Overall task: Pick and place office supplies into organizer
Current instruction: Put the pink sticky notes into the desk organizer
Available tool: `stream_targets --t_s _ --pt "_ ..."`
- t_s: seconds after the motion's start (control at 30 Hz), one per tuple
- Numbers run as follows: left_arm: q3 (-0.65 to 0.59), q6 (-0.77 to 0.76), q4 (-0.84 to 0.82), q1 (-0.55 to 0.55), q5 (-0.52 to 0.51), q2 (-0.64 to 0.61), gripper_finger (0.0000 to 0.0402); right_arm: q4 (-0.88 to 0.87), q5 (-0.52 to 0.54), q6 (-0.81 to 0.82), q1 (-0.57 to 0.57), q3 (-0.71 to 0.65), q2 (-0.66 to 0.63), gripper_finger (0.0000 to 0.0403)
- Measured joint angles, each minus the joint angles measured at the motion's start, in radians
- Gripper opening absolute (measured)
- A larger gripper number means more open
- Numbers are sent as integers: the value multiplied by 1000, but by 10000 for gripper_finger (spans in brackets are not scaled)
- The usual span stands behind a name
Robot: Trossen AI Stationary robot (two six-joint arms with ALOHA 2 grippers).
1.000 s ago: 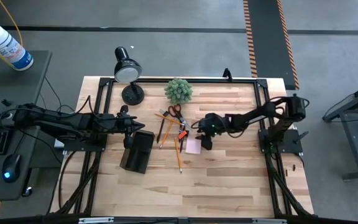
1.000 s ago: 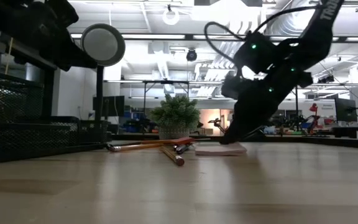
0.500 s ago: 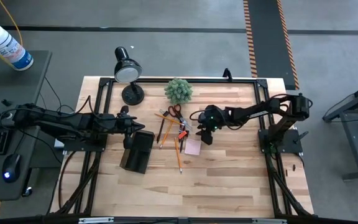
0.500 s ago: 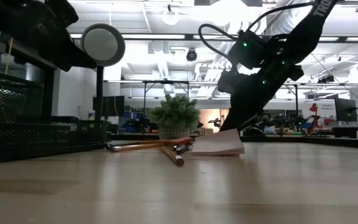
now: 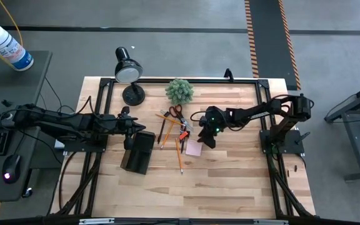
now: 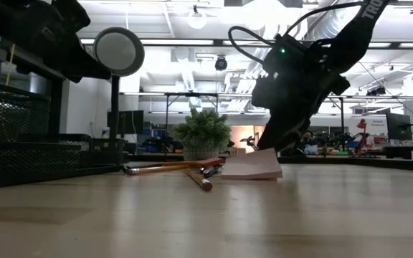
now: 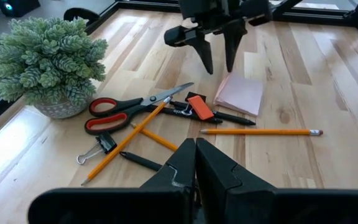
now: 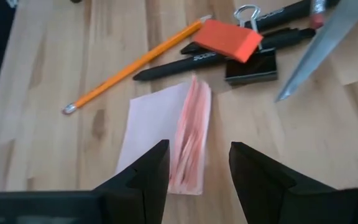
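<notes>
The pale pink sticky-note pad [image 8: 169, 143] lies on the table [image 5: 230, 175] beside the heap of pens and pencils, its far edge fanned up. The right gripper [image 8: 194, 165] hangs just above the pad, tilted down, jaws parted and empty. Well away from the pad, the left gripper [image 7: 196, 163], jaws shut and empty, sits by the organizer [image 5: 137, 152].

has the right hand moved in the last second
Yes. In the low view the right hand has lifted a little from the sticky-note pad.
</notes>
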Motion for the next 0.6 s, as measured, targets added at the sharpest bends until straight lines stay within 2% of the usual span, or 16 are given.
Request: stream_targets --t_s 0.37,0.6 --pt "0 -8 1 0 0 0 1 -15 -70 56 -7 0 0 167" --pt "0 -8 1 0 0 0 1 -16 56 54 56 0 0 168"
